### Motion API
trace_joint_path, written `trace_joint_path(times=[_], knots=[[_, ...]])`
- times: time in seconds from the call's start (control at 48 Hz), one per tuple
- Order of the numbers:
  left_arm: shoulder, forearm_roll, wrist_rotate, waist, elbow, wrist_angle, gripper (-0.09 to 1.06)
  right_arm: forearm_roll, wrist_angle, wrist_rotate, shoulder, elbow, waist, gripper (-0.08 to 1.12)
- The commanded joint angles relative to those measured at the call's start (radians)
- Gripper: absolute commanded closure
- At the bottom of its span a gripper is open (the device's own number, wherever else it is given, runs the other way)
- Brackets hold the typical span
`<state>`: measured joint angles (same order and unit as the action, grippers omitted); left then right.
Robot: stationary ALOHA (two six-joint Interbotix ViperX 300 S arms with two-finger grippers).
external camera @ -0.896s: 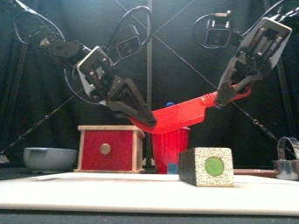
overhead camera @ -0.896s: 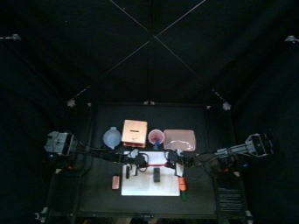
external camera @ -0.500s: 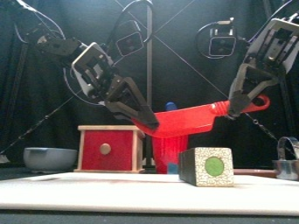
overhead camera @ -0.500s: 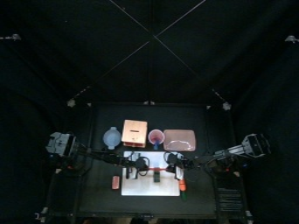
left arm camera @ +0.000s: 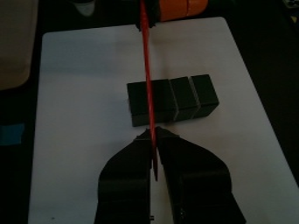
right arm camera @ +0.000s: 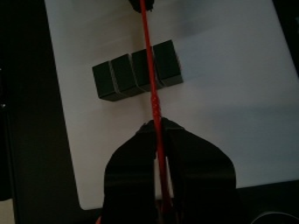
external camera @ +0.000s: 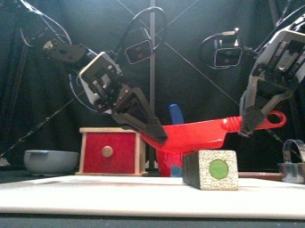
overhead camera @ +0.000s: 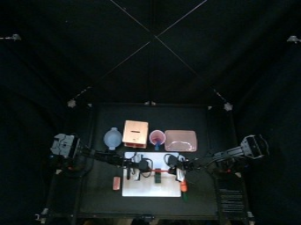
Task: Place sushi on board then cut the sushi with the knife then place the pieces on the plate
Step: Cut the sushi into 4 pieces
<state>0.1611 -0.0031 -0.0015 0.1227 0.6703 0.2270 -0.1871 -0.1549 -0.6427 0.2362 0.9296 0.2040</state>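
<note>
The flat red plastic knife (external camera: 202,134) is clamped by both the left gripper (external camera: 154,137) and right gripper (external camera: 245,127) above the dark-green block sushi roll (left arm camera: 177,98), presumably to steady the cut.

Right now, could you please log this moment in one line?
left gripper: shut on red knife | right gripper: shut on red knife | sushi roll: whole, on white board

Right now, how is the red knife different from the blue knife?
The red knife hangs sideways in the air, pinched by the left gripper and right gripper; the blue knife stands upright behind it, ungripped. Most of the red knife shows; only the blue knife's top does. Both are toy knives.
</note>
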Motion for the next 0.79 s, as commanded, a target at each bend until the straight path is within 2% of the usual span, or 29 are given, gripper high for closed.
trace_joint_path(times=[0.021,0.458,0.792], knots=[[-0.008,0.000,0.002,0.002,-0.020,0.003,0.49,0.003,-0.011,-0.003,0.008,-0.003,0.003,0.77],[-0.002,0.000,0.002,-0.002,-0.020,-0.002,0.49,0.005,-0.015,-0.003,-0.023,-0.003,-0.002,0.77],[0.032,-0.003,0.002,-0.002,-0.031,-0.015,0.49,0.005,-0.017,-0.005,-0.087,-0.008,-0.005,0.77]])
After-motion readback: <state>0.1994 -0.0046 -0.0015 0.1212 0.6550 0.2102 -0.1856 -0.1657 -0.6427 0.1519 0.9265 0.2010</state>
